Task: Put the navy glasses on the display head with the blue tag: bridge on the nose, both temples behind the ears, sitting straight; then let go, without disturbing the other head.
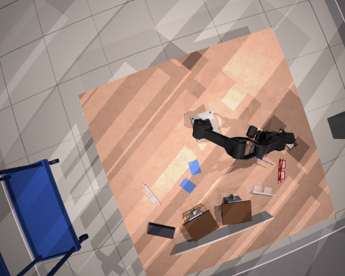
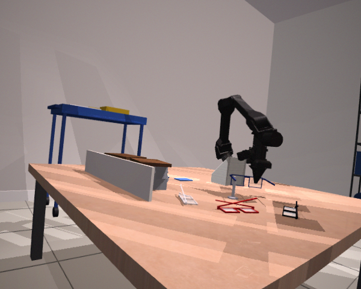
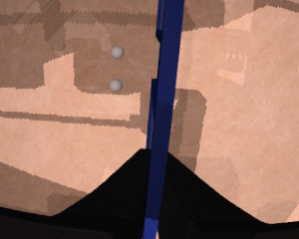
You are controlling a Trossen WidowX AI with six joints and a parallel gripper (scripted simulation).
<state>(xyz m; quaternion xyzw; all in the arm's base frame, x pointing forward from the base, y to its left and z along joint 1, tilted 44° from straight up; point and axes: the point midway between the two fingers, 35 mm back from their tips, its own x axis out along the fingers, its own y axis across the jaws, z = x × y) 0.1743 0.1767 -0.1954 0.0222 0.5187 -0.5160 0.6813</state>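
Observation:
My gripper (image 2: 256, 181) (image 3: 151, 159) points down, shut on the top of the navy glasses (image 2: 269, 181) (image 3: 169, 70). They hang above the table with the temples spread; two pale nose pads show in the wrist view. From above, the arm mostly hides them. Two grey display heads stand under brown boards, away from the gripper. The left head (image 1: 195, 212) has orange-brown glasses (image 1: 186, 214) around it. The right head (image 1: 233, 199) (image 2: 160, 178) shows no glasses. Both faces are mostly hidden, and I cannot tell which head has the blue tag.
A pale post stand (image 2: 233, 189) is close to the held glasses. Red glasses (image 1: 282, 171) (image 2: 250, 210), white glasses (image 1: 263, 194) (image 2: 188, 200) and black-framed glasses (image 2: 290, 215) lie nearby. A grey wall (image 1: 223, 233) (image 2: 118, 175) runs behind the heads. Two blue squares (image 1: 194, 167) (image 1: 187, 185) lie mid-table.

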